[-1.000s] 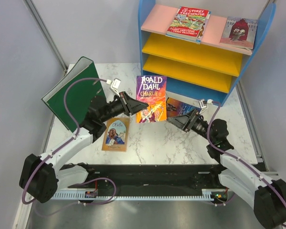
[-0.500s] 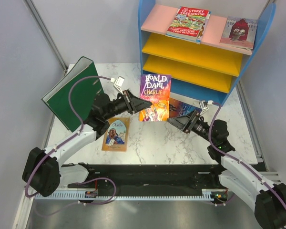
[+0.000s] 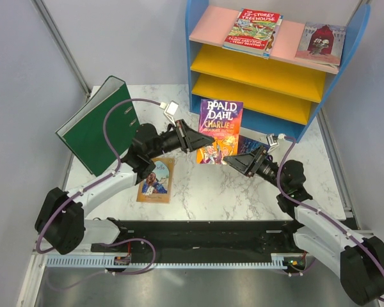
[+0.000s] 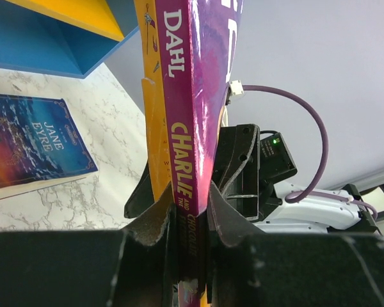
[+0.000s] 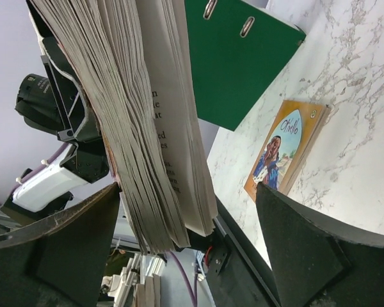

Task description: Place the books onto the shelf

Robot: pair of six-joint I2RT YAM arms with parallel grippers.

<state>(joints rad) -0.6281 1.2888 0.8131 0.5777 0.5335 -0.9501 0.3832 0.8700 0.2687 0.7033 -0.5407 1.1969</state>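
Handover looks like the step now. Our left gripper [image 3: 195, 137] is squeezing the purple Roald Dahl book [image 3: 219, 131] by its spine side. It holds the book upright in the air above the surface [image 3: 205, 192], with the shelf [image 3: 262, 70] at 1 o'clock from it. Our right gripper [image 3: 240, 158] is wide open, and the page edge sits between its fingers. We should close it firmly on all the pages before the left lets go, or the book may flop. The Treehouse book [image 3: 253, 31] and one more book [image 3: 320, 43] lie on the pink top board [image 3: 208, 27]. The Jane Eyre book [image 4: 32, 147] lies flat under the right gripper. The Othello book [image 3: 156, 180] lies at 8 o'clock.
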